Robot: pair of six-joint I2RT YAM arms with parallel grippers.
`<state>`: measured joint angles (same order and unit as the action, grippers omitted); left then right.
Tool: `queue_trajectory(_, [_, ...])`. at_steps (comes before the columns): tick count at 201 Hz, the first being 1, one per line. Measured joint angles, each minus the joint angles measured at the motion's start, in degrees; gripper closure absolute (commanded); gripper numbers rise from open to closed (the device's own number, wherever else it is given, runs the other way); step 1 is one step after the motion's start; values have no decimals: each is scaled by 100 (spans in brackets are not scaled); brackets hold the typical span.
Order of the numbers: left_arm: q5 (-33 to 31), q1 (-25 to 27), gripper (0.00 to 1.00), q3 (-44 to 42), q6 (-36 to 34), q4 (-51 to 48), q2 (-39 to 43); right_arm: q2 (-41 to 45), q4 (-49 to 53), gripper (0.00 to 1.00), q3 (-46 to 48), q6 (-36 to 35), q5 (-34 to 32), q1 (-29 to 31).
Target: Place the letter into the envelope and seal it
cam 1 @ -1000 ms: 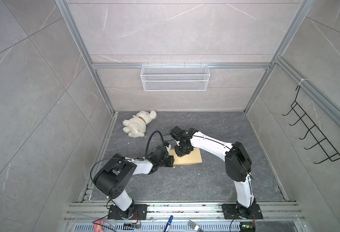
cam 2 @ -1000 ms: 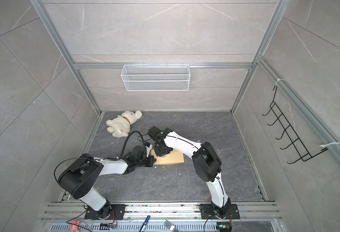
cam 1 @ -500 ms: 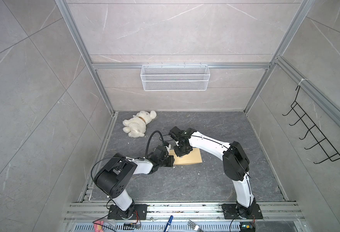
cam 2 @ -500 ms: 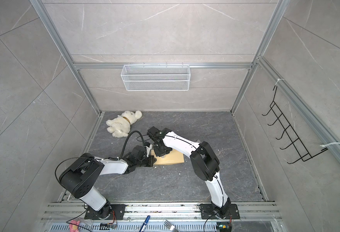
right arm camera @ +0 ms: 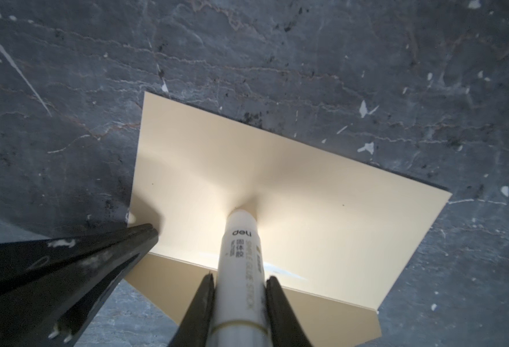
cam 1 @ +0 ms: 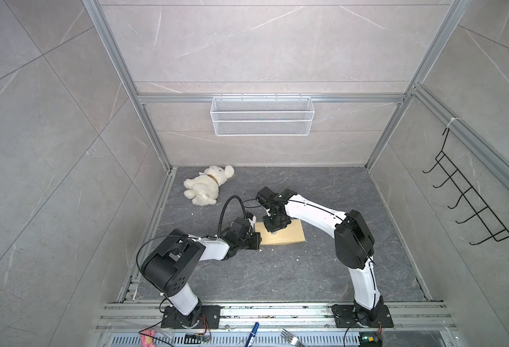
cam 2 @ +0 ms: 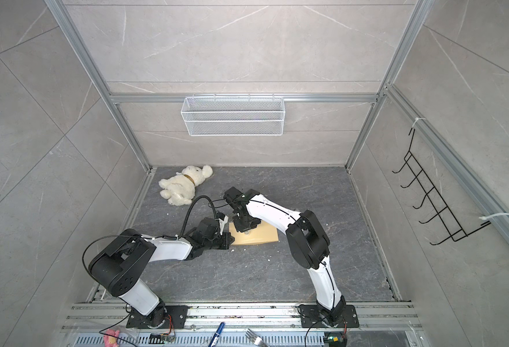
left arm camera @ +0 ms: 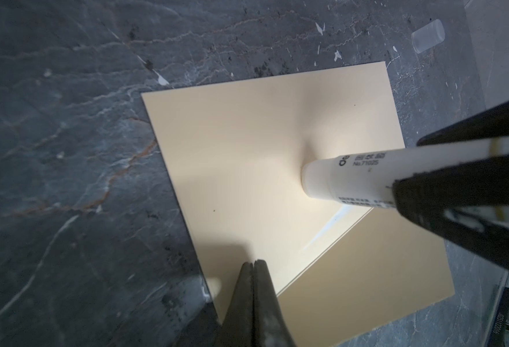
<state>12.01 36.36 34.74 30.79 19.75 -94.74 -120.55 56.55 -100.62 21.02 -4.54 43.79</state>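
While the glue stick bears on the flap: slide it along the flap with light, steady force; this is judged the best way to spread the glue without creasing the paper.
Left gripper: clenched on nothing; its closed tips pin the left end of the envelope to the table.
Envelope: lies flat on the table between the two arms, flap folded over; a pale streak, probably glue, shows along the flap's edge.
Letter: not visible; judged to be inside the envelope.
Right gripper: grasps the glue stick by its barrel, pointing down; the stick's end touches the flap, near the left gripper's tips but apart from them.
Caution: release the pinning tips last, or the envelope may slide.
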Motion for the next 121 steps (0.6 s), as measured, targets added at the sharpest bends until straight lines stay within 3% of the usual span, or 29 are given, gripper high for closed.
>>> queue_trajectory(71, [7,0,100,223,28,-527,105,-96,186,100,-157,0,55,-94])
queue_trajectory(121, [26,0,100,994,-140,-975,227,-96,201,100,-166,2,111,-107])
